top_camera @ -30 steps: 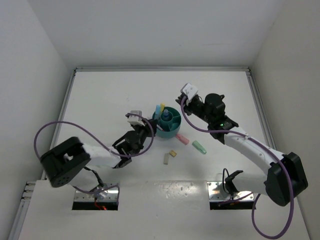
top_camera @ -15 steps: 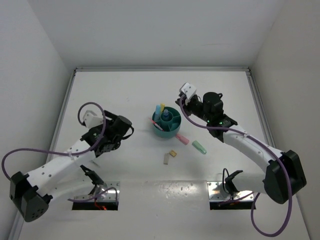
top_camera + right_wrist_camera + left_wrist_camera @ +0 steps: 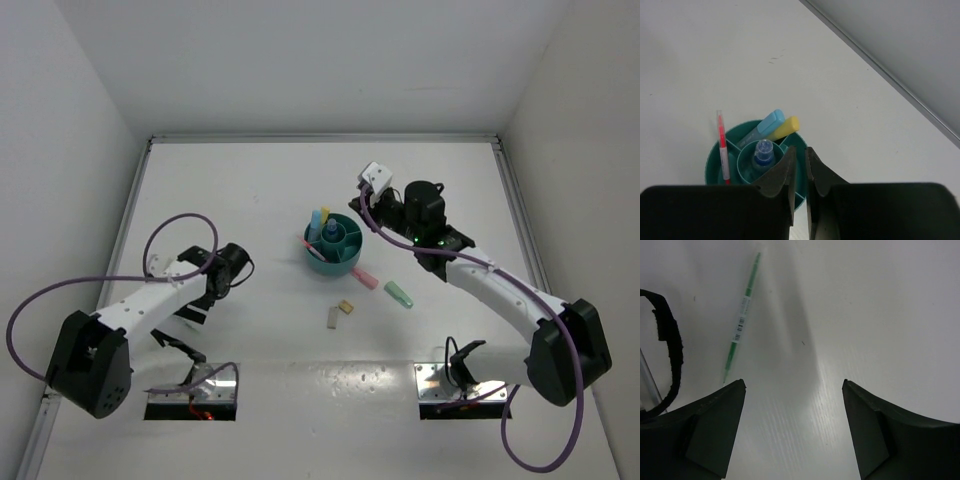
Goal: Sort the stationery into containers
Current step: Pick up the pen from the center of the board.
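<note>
Risk sits chiefly with the green pen (image 3: 742,322): it lies flat on the worktop (image 3: 865,315), ahead and to the left of the left fingers (image 3: 722,412), which stand wide apart with nothing between them. Closing on this line would, in my judgement, miss it or flick it away, since so thin a barrel should roll. A black loop (image 3: 671,347) near it could snag. Right fingers (image 3: 782,172), almost shut and holding nothing, hang over the teal organiser (image 3: 335,265), where a light-blue marker (image 3: 765,125), yellow marker (image 3: 786,126), pink pen (image 3: 722,150) and clear-blue pen (image 3: 762,152) stand. A careless drop could knock them or tip it. Pink marker (image 3: 365,278), green marker (image 3: 399,294) and two erasers (image 3: 346,307) lie unsorted just near of the organiser. Left wall (image 3: 90,150) runs close beside the left arm (image 3: 150,295); room looks freest towards the far side.
</note>
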Robot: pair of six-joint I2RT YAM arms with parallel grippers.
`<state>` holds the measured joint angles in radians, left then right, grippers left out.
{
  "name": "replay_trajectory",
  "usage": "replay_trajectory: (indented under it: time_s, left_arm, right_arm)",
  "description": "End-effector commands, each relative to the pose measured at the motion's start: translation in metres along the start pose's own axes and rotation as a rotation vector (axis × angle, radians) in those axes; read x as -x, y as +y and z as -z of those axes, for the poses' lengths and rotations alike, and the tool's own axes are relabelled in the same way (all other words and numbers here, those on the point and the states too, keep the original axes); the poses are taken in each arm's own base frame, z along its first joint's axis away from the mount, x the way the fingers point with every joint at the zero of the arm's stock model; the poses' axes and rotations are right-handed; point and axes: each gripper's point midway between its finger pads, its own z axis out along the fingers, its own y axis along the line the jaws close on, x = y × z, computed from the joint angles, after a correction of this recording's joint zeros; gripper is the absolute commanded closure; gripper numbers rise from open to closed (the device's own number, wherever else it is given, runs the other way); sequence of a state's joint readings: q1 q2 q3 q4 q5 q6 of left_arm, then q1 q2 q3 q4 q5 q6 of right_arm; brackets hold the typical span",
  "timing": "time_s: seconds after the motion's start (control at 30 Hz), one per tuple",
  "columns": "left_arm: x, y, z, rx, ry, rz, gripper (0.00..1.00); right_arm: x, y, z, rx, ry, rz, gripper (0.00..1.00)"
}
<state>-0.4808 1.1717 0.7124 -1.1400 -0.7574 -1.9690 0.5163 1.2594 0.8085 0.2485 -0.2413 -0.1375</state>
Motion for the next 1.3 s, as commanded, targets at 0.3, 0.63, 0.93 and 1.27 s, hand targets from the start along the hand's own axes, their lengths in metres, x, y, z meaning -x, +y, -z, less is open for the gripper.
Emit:
replay_trajectory:
  time_s: [0.3,0.63,0.93,1.27]
  left_arm:
    - [0.004,0.043,-0.04,0.165,0.023,0.055,0.16]
    - [-0.016,0.048,-0.07,0.196,0.113,0.028,0.21]
    - [-0.015,0.053,-0.085,0.222,0.123,0.005,0.27]
    - [-0.026,0.033,-0.095,0.161,0.194,-0.05,0.5]
  right_arm:
    - [0.032,-0.014,0.001,-0.031,-0.072,-0.011,0.89]
    - [0.038,-0.019,0.007,-0.054,-0.088,-0.017,0.89]
    - [0.035,-0.022,0.008,-0.063,-0.086,-0.027,0.89]
    - [0.036,-0.03,0.011,-0.083,-0.091,-0.028,0.89]
